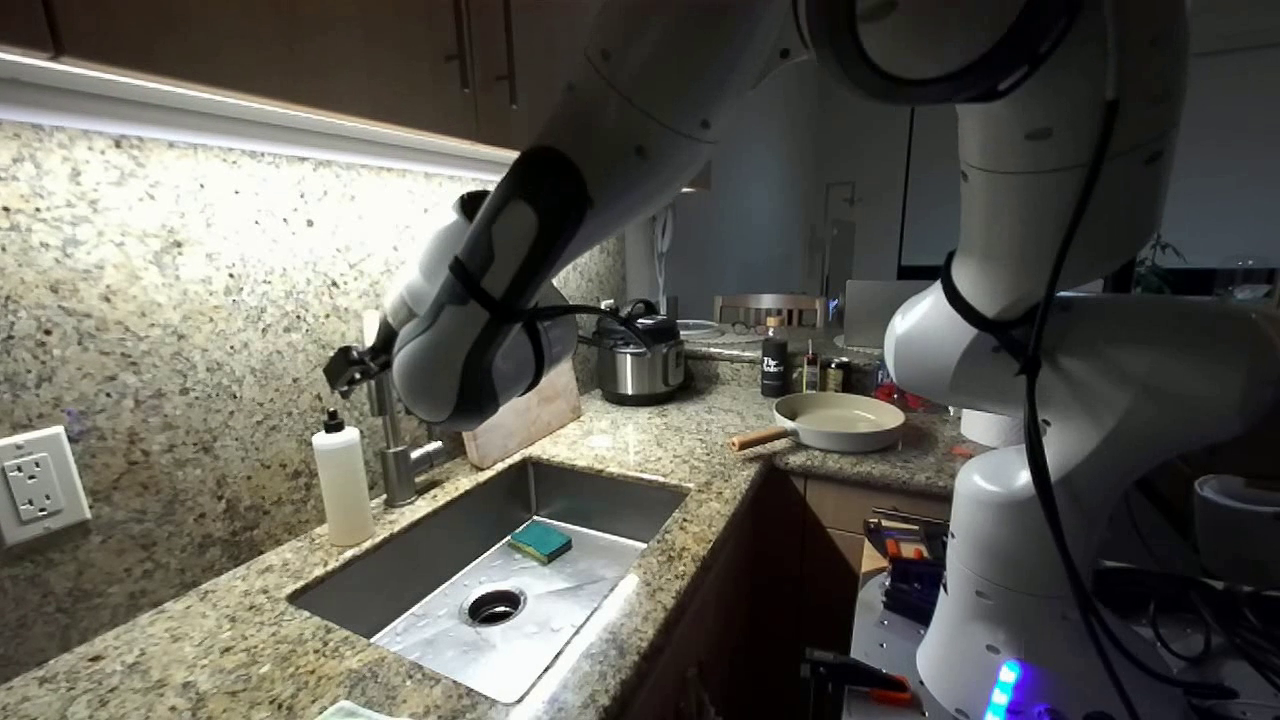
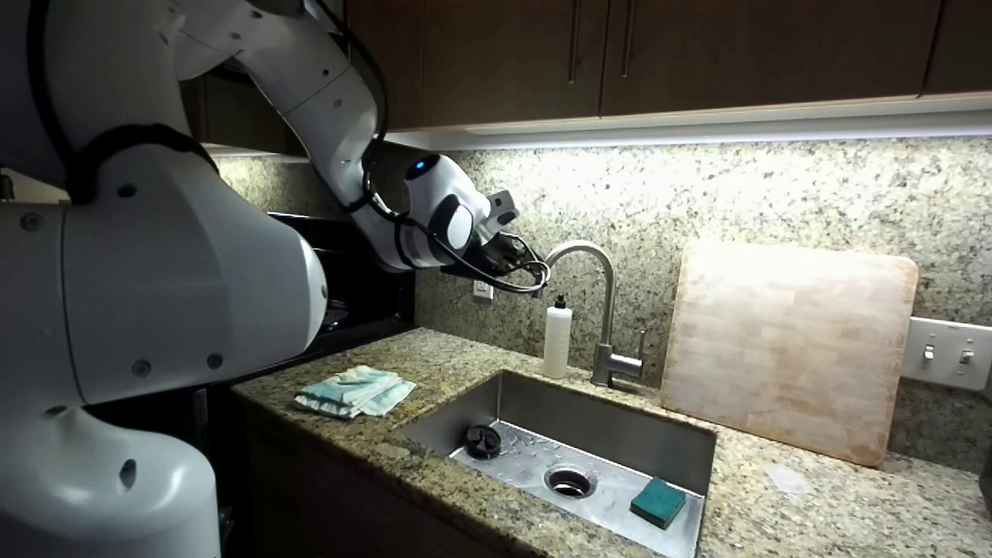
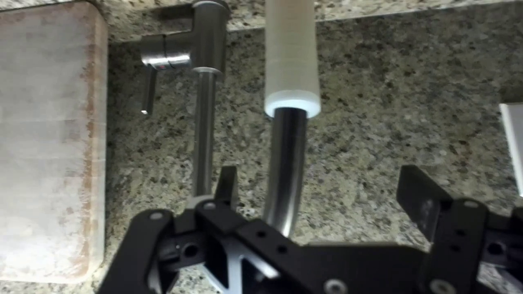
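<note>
Gripper (image 3: 318, 179) raised at the faucet spout (image 3: 286, 171), jaws spread wide, nothing held; broad gap between the fingers (image 3: 421, 200) in the wrist view. Spout lies across that gap as seen, closer to the finger on the side of the faucet column (image 3: 204, 130); whether within the jaws or just beyond them, and whether touching, cannot tell. Progress, as judged: jaws positioned at the spout, no grip made on it. Containers: squeeze bottle (image 2: 557, 341), translucent, dark cap on, upright below the jaws; fill level not readable. Steel sink (image 2: 604, 426), lower than the jaws, floor speckled with water, holds a green sponge (image 2: 658, 502) at the end away from them and a black disc (image 2: 483, 442), perhaps a drain stopper, at the end nearer them; drain (image 2: 570, 482) between. Multicooker (image 1: 640, 372), well past the faucet column from the jaws, lid on, contents hidden. Frying pan (image 1: 840, 437), farther from the jaws than the sink, pale interior showing. Also: cutting board (image 2: 783, 349) propped past the faucet column from the jaws; folded cloth (image 2: 358, 391) well below the jaws.
</note>
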`<state>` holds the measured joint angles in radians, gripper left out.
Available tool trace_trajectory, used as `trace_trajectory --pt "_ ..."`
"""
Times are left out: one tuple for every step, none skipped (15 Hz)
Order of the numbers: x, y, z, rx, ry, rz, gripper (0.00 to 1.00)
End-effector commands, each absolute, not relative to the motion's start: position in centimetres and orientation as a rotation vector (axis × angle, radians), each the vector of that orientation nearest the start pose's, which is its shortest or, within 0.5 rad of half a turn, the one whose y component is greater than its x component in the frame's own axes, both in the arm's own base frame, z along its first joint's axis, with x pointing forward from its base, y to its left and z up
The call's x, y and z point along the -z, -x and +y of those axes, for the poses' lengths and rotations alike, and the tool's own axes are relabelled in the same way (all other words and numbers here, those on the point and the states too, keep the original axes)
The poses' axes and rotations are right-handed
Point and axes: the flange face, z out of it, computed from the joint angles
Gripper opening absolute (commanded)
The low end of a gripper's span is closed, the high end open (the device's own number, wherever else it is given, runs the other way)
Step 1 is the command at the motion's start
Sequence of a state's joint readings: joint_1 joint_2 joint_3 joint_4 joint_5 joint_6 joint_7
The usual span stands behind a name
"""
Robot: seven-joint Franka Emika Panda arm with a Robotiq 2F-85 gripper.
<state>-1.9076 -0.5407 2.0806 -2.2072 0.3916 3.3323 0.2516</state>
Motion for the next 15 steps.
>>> trace_trajectory --pt "-35.2 -59.9 8.5 1.506 2.916 0.393 1.0" --pt "-35.1 -60.3 8.3 1.512 2.907 0.394 1.0" --pt "-35.1 -60.6 8.1 1.517 2.904 0.4 1.0" --pt "-34.9 -61.0 8.0 1.523 2.899 0.404 1.0" --pt "-34.7 -61.2 8.2 1.534 2.89 0.401 1.0" --pt "-35.1 -61.5 8.2 1.543 2.88 0.4 1.0" --pt "-35.3 -61.7 8.1 1.551 2.872 0.397 1.0" --pt "-35.6 -62.0 7.7 1.56 2.869 0.396 1.0" --pt "-35.8 -62.2 7.4 1.566 2.868 0.401 1.0" --pt "-35.8 -62.5 7.0 1.576 2.865 0.409 1.0" --pt "-35.9 -62.7 6.6 1.585 2.863 0.416 1.0" --pt "-35.8 -63.0 6.2 1.59 2.862 0.426 1.0" --pt "-35.7 -63.3 5.8 1.59 2.861 0.432 1.0" --pt "-35.6 -63.6 5.6 1.585 2.861 0.435 1.0" --pt "-35.6 -63.8 5.5 1.58 2.86 0.436 1.0"
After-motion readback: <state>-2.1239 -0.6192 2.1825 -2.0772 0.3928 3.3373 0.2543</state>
